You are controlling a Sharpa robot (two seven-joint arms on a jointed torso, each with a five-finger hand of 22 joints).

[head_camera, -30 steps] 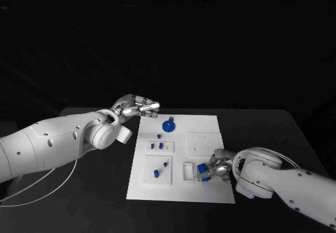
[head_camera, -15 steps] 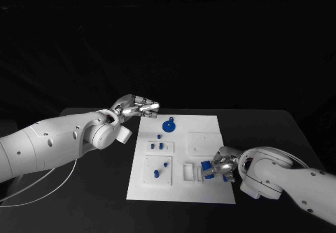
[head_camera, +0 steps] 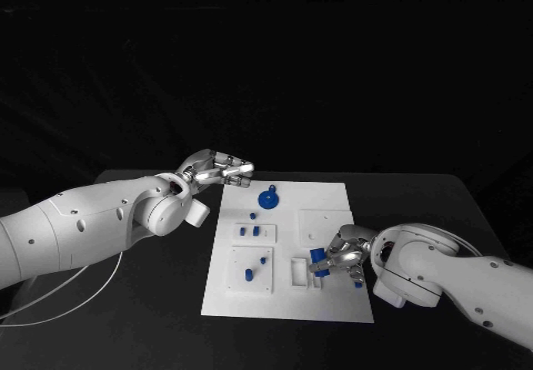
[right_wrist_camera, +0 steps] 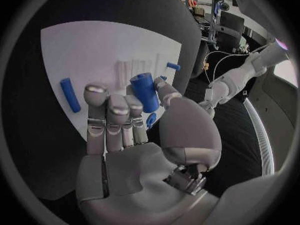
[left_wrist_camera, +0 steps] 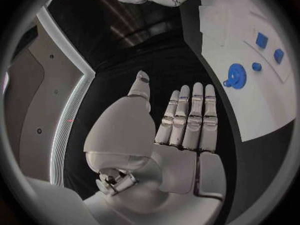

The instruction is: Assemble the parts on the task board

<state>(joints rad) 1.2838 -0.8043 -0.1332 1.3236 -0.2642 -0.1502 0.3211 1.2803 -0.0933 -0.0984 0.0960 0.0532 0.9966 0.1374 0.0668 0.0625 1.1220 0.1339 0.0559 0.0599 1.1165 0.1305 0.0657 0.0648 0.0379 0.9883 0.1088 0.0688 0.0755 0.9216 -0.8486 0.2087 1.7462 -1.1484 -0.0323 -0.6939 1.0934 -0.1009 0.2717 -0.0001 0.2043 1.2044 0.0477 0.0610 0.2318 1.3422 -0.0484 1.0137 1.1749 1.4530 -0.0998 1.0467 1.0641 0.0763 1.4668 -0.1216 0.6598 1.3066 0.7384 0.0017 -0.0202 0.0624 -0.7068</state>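
Right hand (head_camera: 340, 254) sits over the near right part of the task board (head_camera: 333, 202), beside a narrow upright slot frame (head_camera: 298, 272). It pinches a blue cylinder (right_wrist_camera: 144, 92) between thumb and fingers; the right wrist view shows the cylinder standing up from the grip, with the remaining fingers (right_wrist_camera: 107, 116) held close together beside it. From the head camera, the same cylinder (head_camera: 316, 256) shows at the fingertips, above the board surface. A blue bar (right_wrist_camera: 70, 94) lies flat on the board just beyond the fingers, apart from them; in the head view it is a small blue piece (head_camera: 357, 284) at the near side of the hand.

Left hand (head_camera: 218, 171) hovers at the far left corner of the board, over the black table (head_camera: 422, 200). It holds nothing: in the left wrist view its fingers (left_wrist_camera: 189, 116) are straight and lie side by side, with the thumb set apart.

Parts on the board, outward from the right hand:
- a raised white square panel (head_camera: 324, 223), far side of the right hand;
- a white square block (head_camera: 251, 269) at near left, carrying small blue pegs (head_camera: 263, 261);
- a smaller block (head_camera: 254, 231) with blue pieces, farther along the left side;
- a blue round wheel part (head_camera: 268, 200) near the far edge, close to the left hand.
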